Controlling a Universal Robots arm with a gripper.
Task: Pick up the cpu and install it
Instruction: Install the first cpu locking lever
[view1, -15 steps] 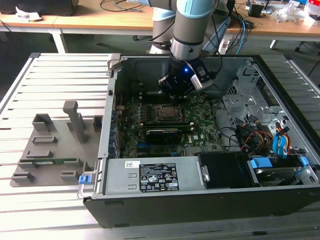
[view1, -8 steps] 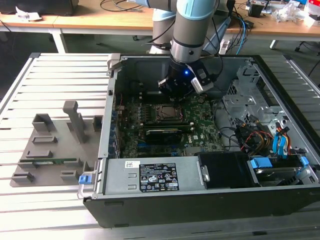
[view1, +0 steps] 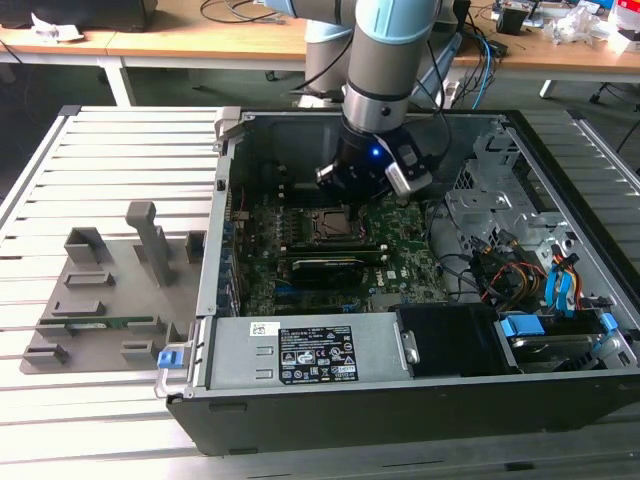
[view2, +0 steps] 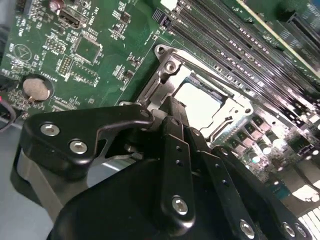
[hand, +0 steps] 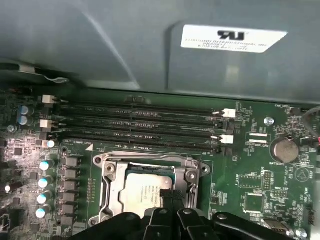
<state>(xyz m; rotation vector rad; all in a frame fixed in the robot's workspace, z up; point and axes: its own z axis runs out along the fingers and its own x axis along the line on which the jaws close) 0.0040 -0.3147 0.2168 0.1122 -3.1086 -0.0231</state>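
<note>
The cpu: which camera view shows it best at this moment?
The first wrist view shows the cpu best: its silvery top lies in the socket frame, the gripper at its edge. In the second wrist view it appears oblique, partly behind gripper links. The exterior view shows the socket small.

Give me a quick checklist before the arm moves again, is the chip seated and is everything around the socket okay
1. cpu lies inside the socket frame: ok.
2. cpu flat and fully seated: cannot tell, the hand covers one edge.
3. Hand over the socket: ok in both wrist views.
4. Hand released from the cpu: cannot tell.
5. Memory slots beside the socket untouched by the hand: ok.
6. Coin battery apart from the hand: ok.
</note>
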